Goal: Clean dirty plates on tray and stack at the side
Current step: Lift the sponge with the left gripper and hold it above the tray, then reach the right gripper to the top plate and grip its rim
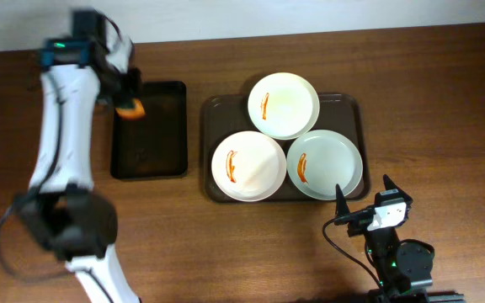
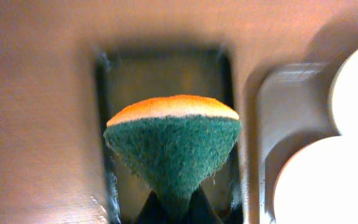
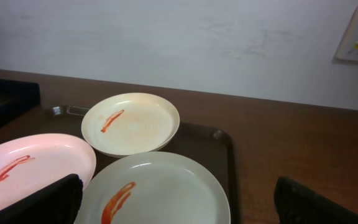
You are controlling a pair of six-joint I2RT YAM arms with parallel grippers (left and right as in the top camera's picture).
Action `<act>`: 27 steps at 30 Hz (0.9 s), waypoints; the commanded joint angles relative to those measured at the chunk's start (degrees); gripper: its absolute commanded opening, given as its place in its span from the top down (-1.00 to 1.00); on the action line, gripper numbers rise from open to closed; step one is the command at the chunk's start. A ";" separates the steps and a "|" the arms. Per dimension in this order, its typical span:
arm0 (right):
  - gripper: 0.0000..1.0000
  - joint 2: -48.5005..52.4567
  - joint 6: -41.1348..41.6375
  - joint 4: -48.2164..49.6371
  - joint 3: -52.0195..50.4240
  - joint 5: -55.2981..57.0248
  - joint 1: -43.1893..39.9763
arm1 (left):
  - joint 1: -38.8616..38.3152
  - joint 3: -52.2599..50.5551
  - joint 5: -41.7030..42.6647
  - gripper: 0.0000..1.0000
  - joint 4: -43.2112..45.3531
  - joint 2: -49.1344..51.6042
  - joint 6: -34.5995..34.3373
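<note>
Three white plates with orange-red streaks sit on the dark brown tray (image 1: 350,103): one at the back (image 1: 284,104), one front left (image 1: 248,166), one front right (image 1: 325,163). The back plate sits close to the other two. My left gripper (image 1: 130,107) is shut on an orange and green sponge (image 2: 173,143) above the small black tray (image 1: 150,130), left of the plates. My right gripper (image 1: 362,202) is open and empty, just in front of the brown tray's right corner. In the right wrist view the front right plate (image 3: 160,190) lies between my fingers (image 3: 179,205).
The narrow black tray (image 2: 166,74) stands left of the brown tray. Bare wooden table (image 1: 445,101) lies to the right of the brown tray and along the front. A white wall (image 3: 179,37) is behind the table.
</note>
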 commanded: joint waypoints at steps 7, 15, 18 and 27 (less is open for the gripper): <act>-0.97 -0.33 -0.37 -0.33 -0.31 0.50 0.31 | -0.17 -9.40 -2.60 1.00 4.74 2.60 0.46; -0.97 -0.33 -0.31 2.86 -0.31 0.15 0.35 | -0.24 8.48 1.20 1.00 -4.11 -12.50 -3.72; -0.97 -0.33 6.23 8.11 -0.31 -17.64 0.37 | -0.33 8.31 1.73 1.00 -6.82 -13.68 -3.72; -0.97 6.10 8.26 8.74 16.68 -25.73 -0.31 | -1.84 -4.24 1.75 1.00 -4.13 -13.31 -3.69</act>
